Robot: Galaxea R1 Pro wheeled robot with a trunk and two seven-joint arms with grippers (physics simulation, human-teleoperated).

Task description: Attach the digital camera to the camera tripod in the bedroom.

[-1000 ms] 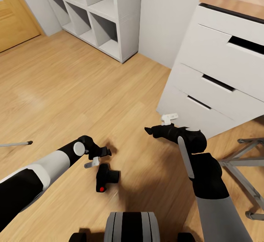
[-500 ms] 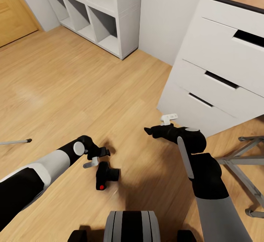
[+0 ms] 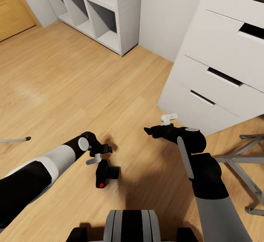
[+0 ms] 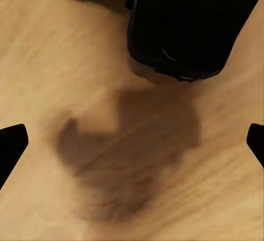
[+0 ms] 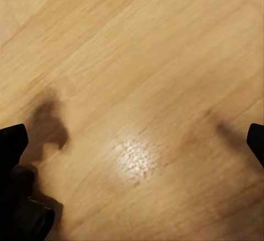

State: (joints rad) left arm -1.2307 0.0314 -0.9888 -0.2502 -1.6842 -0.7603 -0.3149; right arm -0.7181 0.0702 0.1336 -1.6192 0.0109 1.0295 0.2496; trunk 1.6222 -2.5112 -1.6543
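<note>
Left end effector (image 3: pixel 98 154) gapes (empty) beside digital camera (image 3: pixel 105 173).

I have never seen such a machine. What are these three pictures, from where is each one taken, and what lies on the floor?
This is a simulated two-armed robot. The large picture looks down from its head over both arms. The other two come from cameras near each gripper. On the wood floor lies a small black digital camera, just below the left gripper, which is open and holds nothing. The right gripper is open too, above bare floor. Nearby stand white cube shelves and a white drawer chest.
</note>
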